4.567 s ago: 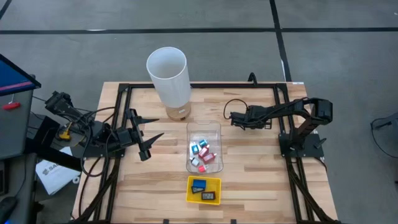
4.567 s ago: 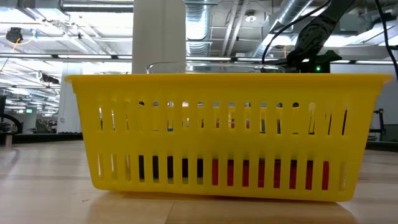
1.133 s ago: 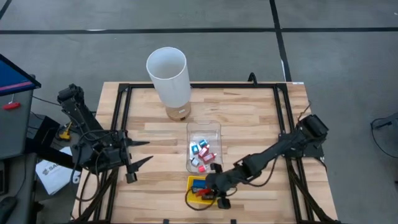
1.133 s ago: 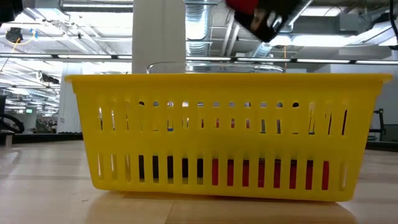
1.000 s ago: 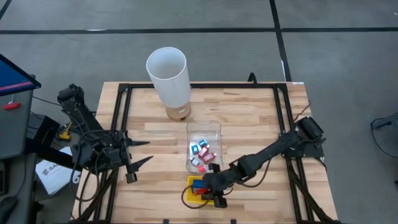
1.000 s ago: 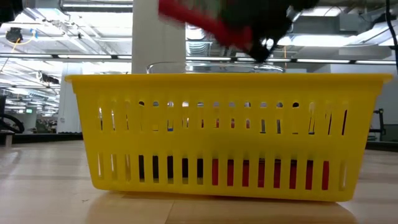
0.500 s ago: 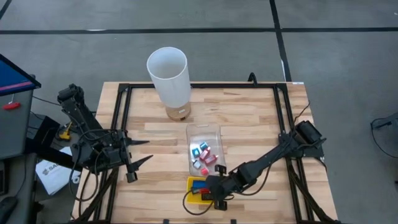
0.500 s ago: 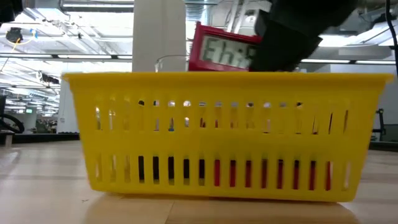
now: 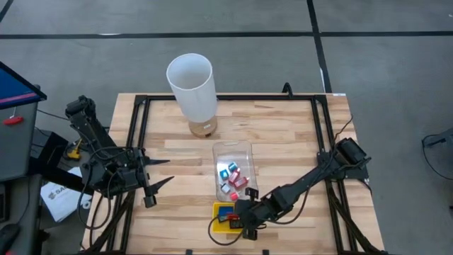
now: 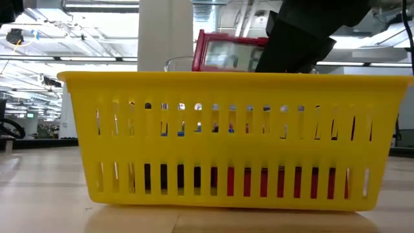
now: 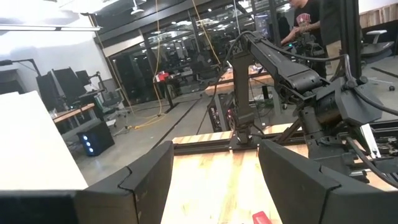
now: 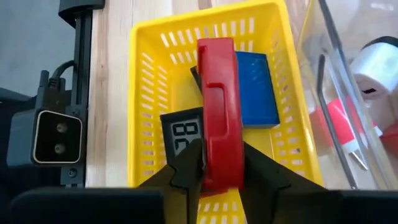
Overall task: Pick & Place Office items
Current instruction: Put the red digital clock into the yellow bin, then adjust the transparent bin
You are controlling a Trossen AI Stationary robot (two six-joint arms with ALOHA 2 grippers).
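I have the flat red plastic block with a grey display face (image 12: 219, 112) pinched edge-on in the right gripper (image 12: 219, 167), jaws clenched on its two broad faces, and it hangs just over the yellow slotted plastic tray (image 12: 149, 74). It looks rigid, light and smooth-sided, so I judge it could slip; a hold across the broad faces near the middle suits it. Under it lie a blue flat block (image 12: 258, 87) and a black display piece (image 12: 181, 130). The left gripper (image 9: 152, 183) waits apart, jaws released, over the wooden surface (image 9: 283, 127). Below the tray rim the red block is hidden in the low view.
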